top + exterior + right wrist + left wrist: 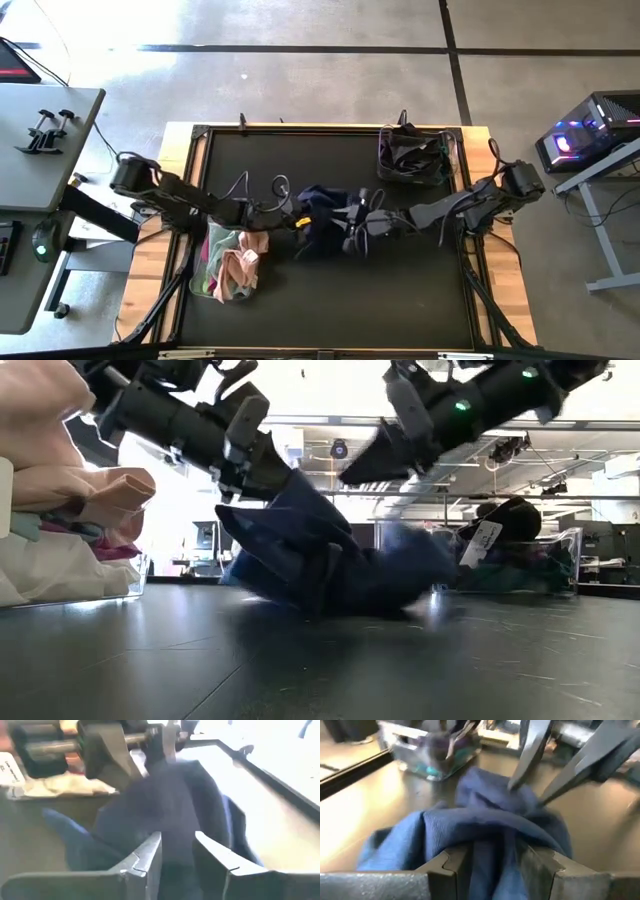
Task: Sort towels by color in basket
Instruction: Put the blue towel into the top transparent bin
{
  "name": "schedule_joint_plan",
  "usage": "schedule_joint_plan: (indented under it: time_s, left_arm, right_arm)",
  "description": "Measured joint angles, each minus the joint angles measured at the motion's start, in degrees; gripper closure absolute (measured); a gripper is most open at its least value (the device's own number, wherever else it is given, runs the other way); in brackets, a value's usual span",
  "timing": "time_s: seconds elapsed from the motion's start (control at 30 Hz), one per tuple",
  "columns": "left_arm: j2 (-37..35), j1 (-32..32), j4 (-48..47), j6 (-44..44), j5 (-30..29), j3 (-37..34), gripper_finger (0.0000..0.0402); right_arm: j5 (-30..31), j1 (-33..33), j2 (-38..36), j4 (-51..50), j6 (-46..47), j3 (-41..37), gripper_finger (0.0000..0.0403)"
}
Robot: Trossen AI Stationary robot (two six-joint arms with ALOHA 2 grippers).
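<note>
Left gripper (492,862) is clamped on a fold of the navy towel (320,222) at mid-table, and the right gripper (177,852), directly opposite it, pinches the same cloth from the other side, so the towel hangs bunched between the two with its lower part on the table (330,300). In front and to the left of the left gripper sits a clear bin (205,285) heaped with pink and pale towels (240,265); well behind the right gripper, a second clear bin (385,160) holds dark cloths (415,155). Judging from this, sorting is nearly done: only the navy towel lies outside a bin.
</note>
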Motion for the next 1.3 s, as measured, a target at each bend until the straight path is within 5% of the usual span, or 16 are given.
schedule_joint_plan:
  time_s: [0.33,0.53,0.67,0.9,1.03,1.3]
  left_arm:
    - [-1.6,-0.1,-3.3,-0.3,-0.8,-0.7,0.0273]
    - [-0.7,-0.2,-1.7,-0.1,0.1,-0.5,0.0273]
    - [-0.9,-0.2,0.5,2.0,-0.2,-0.6,0.0273]
    - [-1.8,-2.8,2.0,7.4,-4.9,-0.6,0.0273]
    - [-4.1,-6.7,3.1,15.3,-12.7,-0.6,0.0273]
    - [-4.2,-15.5,14.9,44.9,-17.9,0.3,0.0273]
  right_arm:
    - [-12.4,-5.1,3.3,1.0,-5.1,4.3,0.0173]
    - [-20.4,-9.5,8.4,1.8,-7.0,4.0,0.0155]
    - [-22.5,-11.0,13.2,4.8,-7.9,4.1,0.0196]
    - [-17.9,-10.2,11.8,1.0,-5.4,4.1,0.0385]
    - [-11.6,-7.9,5.4,-4.5,-1.7,4.1,0.0382]
    - [-13.3,-5.9,-3.7,-6.0,-1.6,4.0,0.0396]
